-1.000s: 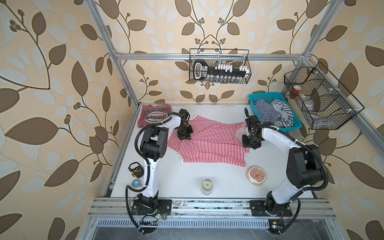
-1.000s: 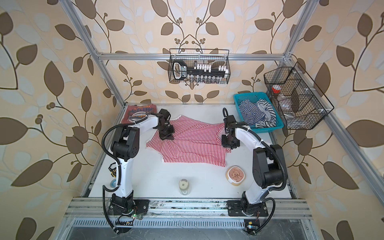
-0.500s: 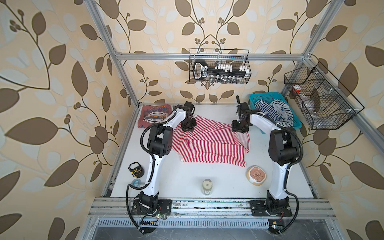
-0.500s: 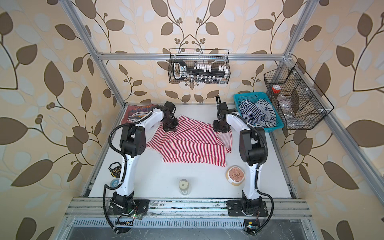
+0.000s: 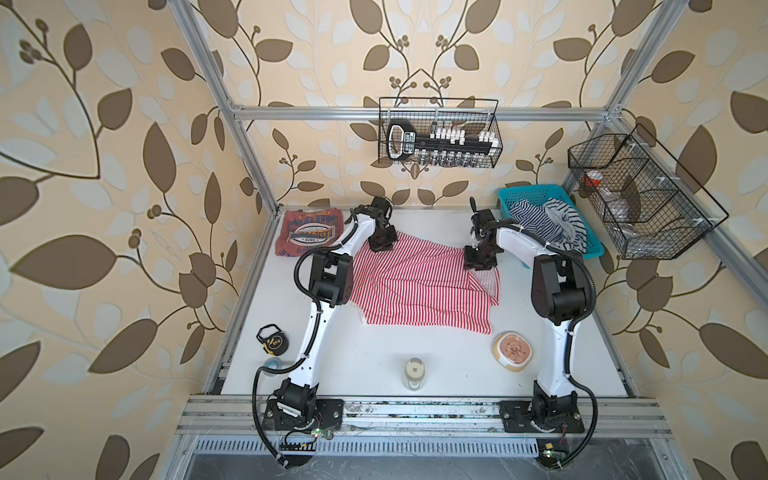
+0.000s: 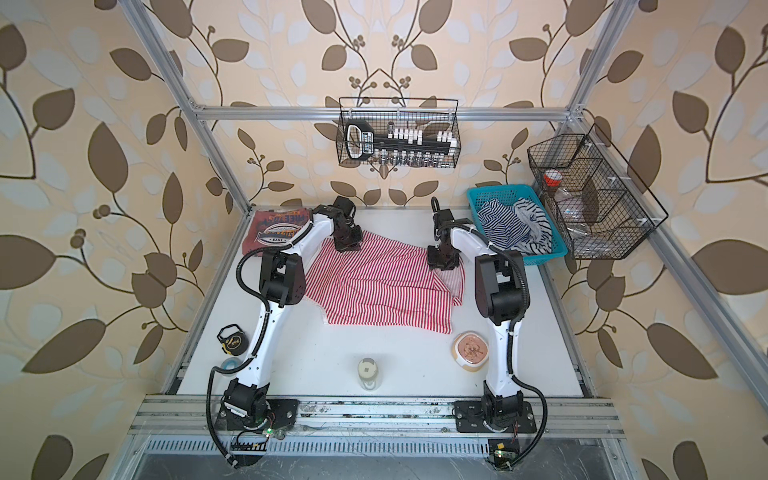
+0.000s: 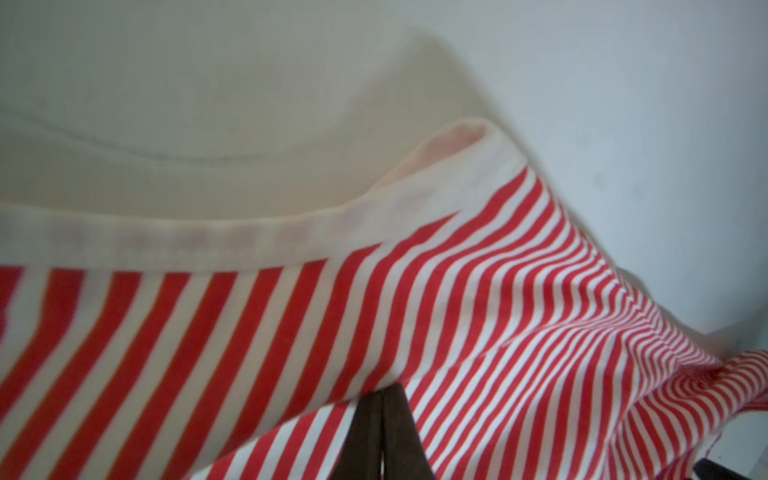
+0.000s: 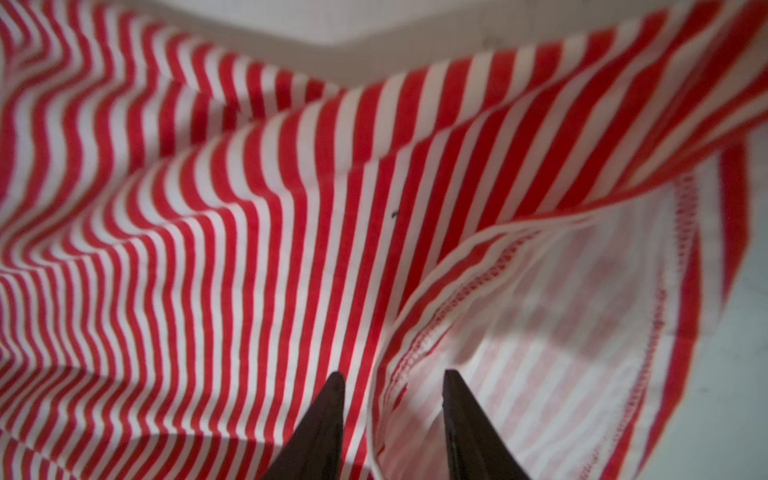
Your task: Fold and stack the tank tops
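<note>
**Workcell state: striped top gripped at one far corner**

A tape measure (image 5: 272,338) lies at the left edge of the white table (image 5: 365,365). The brick-red tank top (image 5: 309,233) sits folded in the far-left corner, print side up, apart from the other garment.

The left gripper (image 5: 382,243) is positioned at the far-left corner of the striped tank top (image 5: 415,291). In the left wrist view its fingers (image 7: 370,432) are pressed together and pinch the striped cloth. The white hem band arches clear of the table and casts a shadow beneath it.

The striped tank top is spread over the table centre between the two arms, wrinkled, with its right edge turned over to show the paler inner side. A glass jar (image 5: 415,372) stands upright near the front edge.

The right gripper (image 5: 480,262) is positioned over the garment's far-right corner. In the right wrist view its fingers (image 8: 328,415) stand a narrow gap apart, with a stitched hem running between the tips; no grip is visible.

A bowl (image 5: 513,350) rests just off the garment's front-right corner. A blue basket (image 5: 536,192) in the far-right corner contains navy-striped cloth.
</note>
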Controlling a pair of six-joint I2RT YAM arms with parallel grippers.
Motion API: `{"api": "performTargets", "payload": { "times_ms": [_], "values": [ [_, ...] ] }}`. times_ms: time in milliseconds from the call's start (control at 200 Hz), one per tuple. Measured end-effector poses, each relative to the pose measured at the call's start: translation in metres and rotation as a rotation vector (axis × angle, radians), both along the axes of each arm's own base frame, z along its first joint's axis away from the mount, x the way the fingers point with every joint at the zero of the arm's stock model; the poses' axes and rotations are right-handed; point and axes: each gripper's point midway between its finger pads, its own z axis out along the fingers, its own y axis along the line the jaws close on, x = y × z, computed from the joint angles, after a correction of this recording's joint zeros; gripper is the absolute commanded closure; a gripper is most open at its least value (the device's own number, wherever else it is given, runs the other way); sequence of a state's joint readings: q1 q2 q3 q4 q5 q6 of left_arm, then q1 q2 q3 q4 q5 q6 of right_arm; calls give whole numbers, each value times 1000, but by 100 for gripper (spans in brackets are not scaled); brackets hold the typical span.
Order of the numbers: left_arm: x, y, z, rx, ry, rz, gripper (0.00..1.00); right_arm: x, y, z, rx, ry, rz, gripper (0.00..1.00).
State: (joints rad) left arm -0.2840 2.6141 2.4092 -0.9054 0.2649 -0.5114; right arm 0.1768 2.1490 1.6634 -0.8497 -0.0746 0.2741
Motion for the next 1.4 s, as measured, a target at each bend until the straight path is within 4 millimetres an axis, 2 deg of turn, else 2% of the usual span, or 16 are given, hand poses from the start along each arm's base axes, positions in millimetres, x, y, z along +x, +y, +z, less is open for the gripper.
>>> {"api": "performTargets", "payload": {
  "times_ms": [45,95,155,225,370,600,670,720,885,1060,1200,1295,1399],
  "values": [
    [2,0,0,-14,-1,8,94,-5,-1,-4,-2,18,7,71],
    [5,-1,0,-30,-3,15,94,-8,-2,-6,-2,29,7,84],
    [8,-1,0,-43,-7,25,95,-11,-3,-9,-3,36,6,94],
    [10,1,0,-56,-5,40,98,-14,-5,-11,-5,44,3,97],
    [14,6,-2,-77,4,90,99,-23,-16,-3,-11,35,-14,96],
    [19,19,-2,-112,1,182,100,-42,-46,12,-35,20,-74,95],
    [20,22,-2,-119,-3,200,100,-49,-52,11,-40,30,-89,88],
    [20,24,-2,-123,-2,213,100,-54,-55,8,-53,41,-93,76],
    [21,26,-1,-130,-4,229,97,-68,-63,-2,-81,88,-106,65],
    [14,29,2,-127,2,234,91,-63,-67,4,-96,75,-118,59],
    [5,34,9,-117,21,239,87,-38,-64,27,-93,-7,-125,61],
    [6,33,20,-121,6,233,86,-17,-53,47,-75,-83,-116,68],
    [17,31,44,-139,-44,224,85,4,-37,63,-40,-143,-95,84]
  ]
}}
